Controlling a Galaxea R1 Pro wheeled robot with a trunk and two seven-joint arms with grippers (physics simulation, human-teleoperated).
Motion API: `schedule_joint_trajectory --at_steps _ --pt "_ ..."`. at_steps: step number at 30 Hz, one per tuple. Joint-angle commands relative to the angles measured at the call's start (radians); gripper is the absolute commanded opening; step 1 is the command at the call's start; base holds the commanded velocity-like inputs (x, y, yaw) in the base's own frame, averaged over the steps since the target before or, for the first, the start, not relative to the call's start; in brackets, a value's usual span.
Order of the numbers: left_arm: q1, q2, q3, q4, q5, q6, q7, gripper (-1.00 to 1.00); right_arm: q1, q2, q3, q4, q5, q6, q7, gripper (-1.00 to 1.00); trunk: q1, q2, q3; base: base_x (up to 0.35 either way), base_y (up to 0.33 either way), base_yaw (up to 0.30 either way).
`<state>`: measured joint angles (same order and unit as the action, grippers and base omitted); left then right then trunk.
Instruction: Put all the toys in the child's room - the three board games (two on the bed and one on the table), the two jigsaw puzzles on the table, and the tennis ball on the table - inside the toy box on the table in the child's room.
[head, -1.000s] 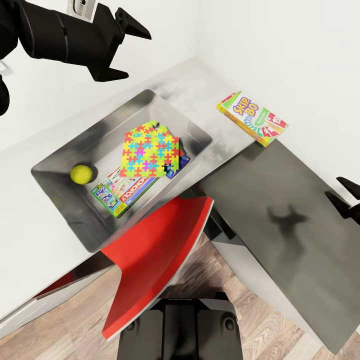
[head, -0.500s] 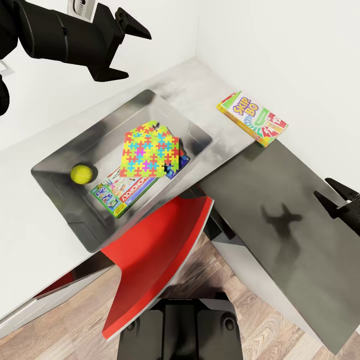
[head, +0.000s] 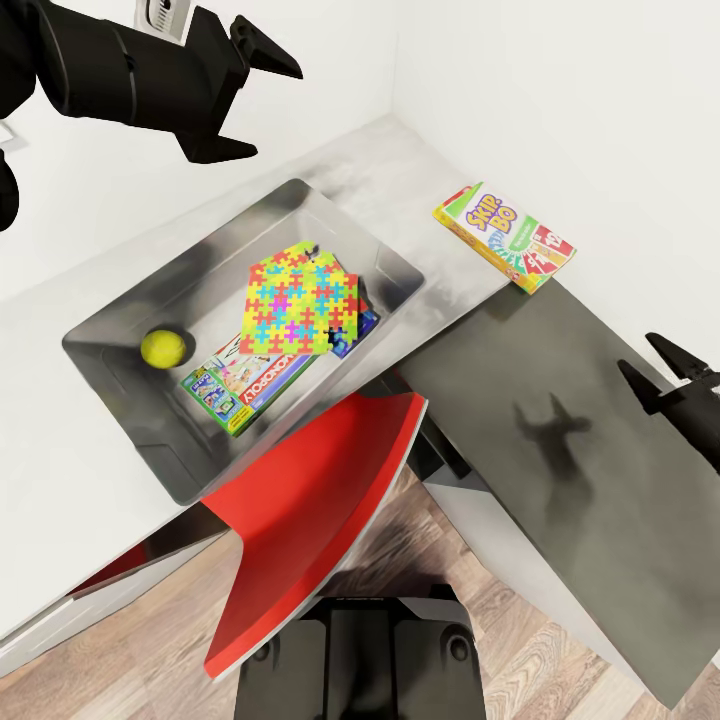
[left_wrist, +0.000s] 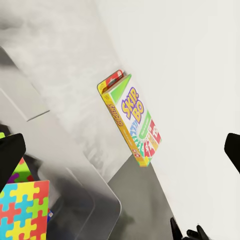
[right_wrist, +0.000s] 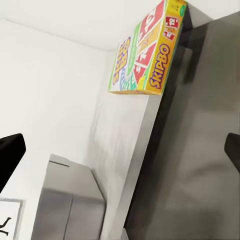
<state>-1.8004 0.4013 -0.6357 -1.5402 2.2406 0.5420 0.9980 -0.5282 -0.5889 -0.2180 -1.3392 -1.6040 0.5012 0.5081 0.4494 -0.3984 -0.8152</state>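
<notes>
The toy box (head: 205, 250) sits on the pale table (head: 60, 460). Inside it lie the tennis ball (head: 163, 347), a Monopoly board game (head: 245, 382) and the jigsaw puzzles (head: 300, 300), which cover a blue box (head: 358, 331). A yellow-green-red Skip-Bo board game (head: 505, 238) (left_wrist: 132, 125) (right_wrist: 145, 55) lies on the table by the wall, outside the box. My left gripper (head: 275, 110) hangs open high above the box's far side. Over the dark table section (head: 560, 480), my right gripper (head: 637, 355) is open and empty, short of the Skip-Bo box.
A red chair (head: 310, 520) stands tucked against the table's front edge below the toy box. White walls close the corner behind the table. My base (head: 360, 655) stands on the wood floor (head: 520, 660).
My right gripper has moved in from the right edge over the dark table section, toward the Skip-Bo box, and its shadow has shifted with it. The left arm and the toys have stayed put.
</notes>
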Motion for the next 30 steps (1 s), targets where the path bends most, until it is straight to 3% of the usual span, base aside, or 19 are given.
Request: schedule_joint_trajectory --at_steps 1,4,15,23,30 --pt "-0.001 0.001 -0.001 0.000 0.005 0.001 0.005 1.00 -0.015 0.011 0.003 0.006 -0.008 0.007 -0.001 1.00 0.001 -0.002 -0.001 0.000 0.000 0.000" --pt "-0.001 0.001 -0.001 0.000 0.007 0.001 0.005 1.00 -0.040 0.030 0.017 0.019 -0.008 0.006 -0.002 1.00 0.001 -0.002 -0.001 0.000 0.000 0.000" --pt "-0.001 0.001 -0.002 0.002 0.010 0.001 0.005 1.00 -0.107 0.064 0.067 0.054 -0.007 0.002 -0.003 1.00 0.001 -0.002 -0.001 0.000 0.000 0.000" --pt "-0.002 0.001 -0.003 0.003 0.011 0.001 0.005 1.00 -0.153 0.085 0.076 0.092 -0.006 0.001 -0.003 1.00 0.001 -0.002 -0.001 0.000 0.000 0.000" --pt "-0.002 0.001 -0.009 0.003 0.011 0.001 0.005 1.00 -0.212 0.104 0.081 0.187 -0.005 0.000 -0.003 1.00 0.001 -0.002 -0.001 0.000 0.000 0.000"
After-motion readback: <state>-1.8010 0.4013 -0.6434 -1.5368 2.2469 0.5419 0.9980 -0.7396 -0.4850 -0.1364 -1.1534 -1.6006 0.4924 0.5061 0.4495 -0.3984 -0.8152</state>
